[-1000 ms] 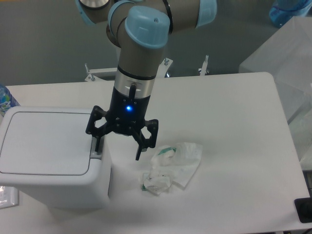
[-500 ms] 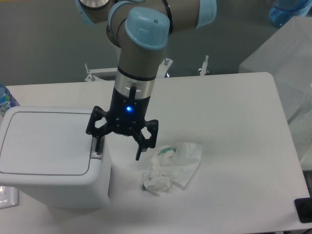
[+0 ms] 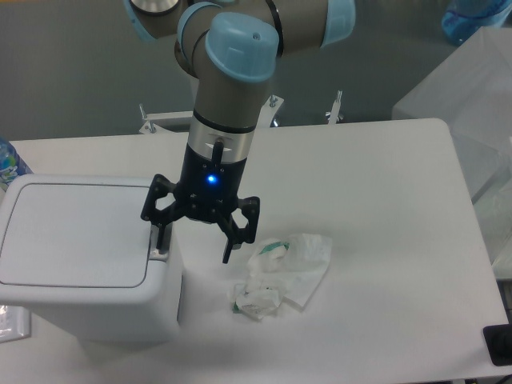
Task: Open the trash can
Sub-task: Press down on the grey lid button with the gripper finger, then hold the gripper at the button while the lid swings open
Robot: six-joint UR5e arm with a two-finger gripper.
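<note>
End effector (image 3: 194, 246) fingers spread apart, holding nothing. Trash can (image 3: 80, 256) sits at desk's (image 3: 384, 200) left edge, lid shut. Left finger (image 3: 158, 236) is directly over the latch button (image 3: 159, 254) at the lid's right edge. Next move looks like straight down.

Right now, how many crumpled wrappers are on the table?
2: a bigger crumpled wrapper right of the gripper, and a smaller crumpled wrapper just below it.
</note>
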